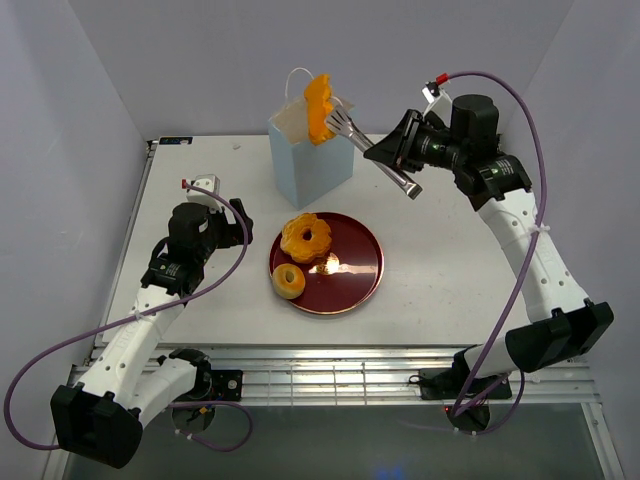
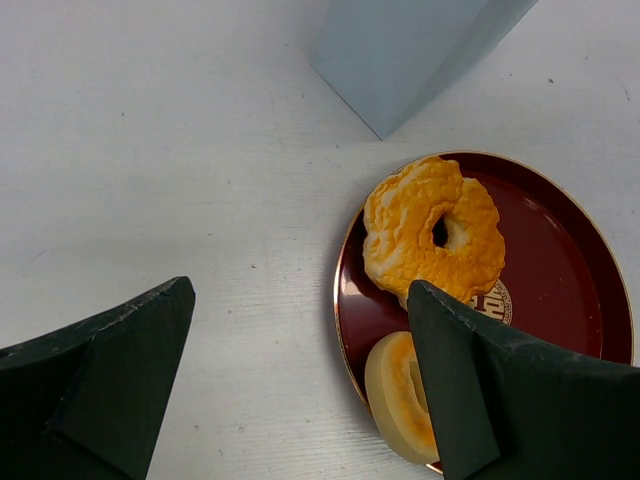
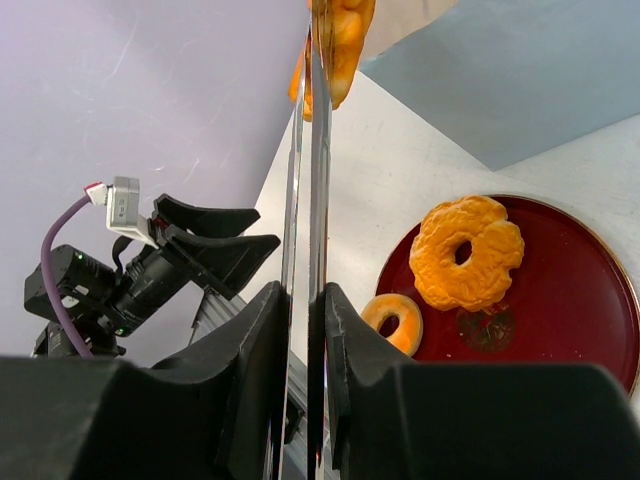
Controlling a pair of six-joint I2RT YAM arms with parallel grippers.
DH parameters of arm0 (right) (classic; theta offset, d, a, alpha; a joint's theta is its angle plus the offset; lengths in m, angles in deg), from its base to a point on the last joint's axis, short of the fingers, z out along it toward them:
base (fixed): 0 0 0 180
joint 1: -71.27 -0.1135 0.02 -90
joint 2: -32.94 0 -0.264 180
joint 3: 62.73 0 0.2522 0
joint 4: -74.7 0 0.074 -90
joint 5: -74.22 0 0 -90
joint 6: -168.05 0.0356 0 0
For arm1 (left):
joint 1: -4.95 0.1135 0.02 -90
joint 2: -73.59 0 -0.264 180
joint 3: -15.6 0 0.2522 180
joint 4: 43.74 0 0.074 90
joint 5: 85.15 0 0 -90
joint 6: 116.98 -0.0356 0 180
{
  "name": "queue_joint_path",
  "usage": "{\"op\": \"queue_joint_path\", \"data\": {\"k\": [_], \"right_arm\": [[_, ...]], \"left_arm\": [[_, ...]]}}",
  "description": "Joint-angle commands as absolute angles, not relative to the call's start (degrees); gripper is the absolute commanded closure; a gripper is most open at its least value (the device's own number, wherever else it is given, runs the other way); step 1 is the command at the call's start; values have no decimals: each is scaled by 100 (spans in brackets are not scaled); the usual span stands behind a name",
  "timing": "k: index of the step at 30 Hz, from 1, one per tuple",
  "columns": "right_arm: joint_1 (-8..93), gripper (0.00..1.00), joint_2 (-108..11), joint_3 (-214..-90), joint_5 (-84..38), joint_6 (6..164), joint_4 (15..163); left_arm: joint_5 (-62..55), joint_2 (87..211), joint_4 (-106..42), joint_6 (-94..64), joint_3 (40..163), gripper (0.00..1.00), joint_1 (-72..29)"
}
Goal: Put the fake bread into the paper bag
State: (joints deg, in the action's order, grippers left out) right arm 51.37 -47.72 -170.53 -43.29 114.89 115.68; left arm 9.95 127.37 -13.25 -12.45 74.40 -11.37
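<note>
My right gripper (image 1: pixel 397 150) is shut on metal tongs (image 1: pixel 372 150), which pinch an orange pastry (image 1: pixel 319 108) just above the open top of the pale blue paper bag (image 1: pixel 310 162). In the right wrist view the tongs (image 3: pixel 308 200) run up between my jaws to the pastry (image 3: pixel 340 40) over the bag (image 3: pixel 520 70). A large golden ring pastry (image 1: pixel 305 238) and a small ring (image 1: pixel 289 280) lie on the dark red plate (image 1: pixel 360 272). My left gripper (image 2: pixel 300 380) is open and empty, raised well above the table, left of the plate.
The bag (image 2: pixel 410 50) stands behind the plate, at the table's far middle. The large ring (image 2: pixel 430 230) lies on the plate's left half. My left arm (image 3: pixel 170 260) shows in the right wrist view, left of the plate (image 3: pixel 570 310). Pale walls enclose the table.
</note>
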Motion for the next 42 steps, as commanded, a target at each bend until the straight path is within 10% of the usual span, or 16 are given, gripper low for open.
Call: {"op": "queue_joint_path", "data": {"k": [1, 42], "right_arm": [[5202, 91, -4949, -17448, -4593, 11628, 11052], [5299, 58, -5372, -17950, -4883, 12094, 10858]], "left_arm": [[942, 12588, -1355, -1230, 7559, 2, -1158], [898, 12571, -1355, -1230, 7559, 2, -1158]]}}
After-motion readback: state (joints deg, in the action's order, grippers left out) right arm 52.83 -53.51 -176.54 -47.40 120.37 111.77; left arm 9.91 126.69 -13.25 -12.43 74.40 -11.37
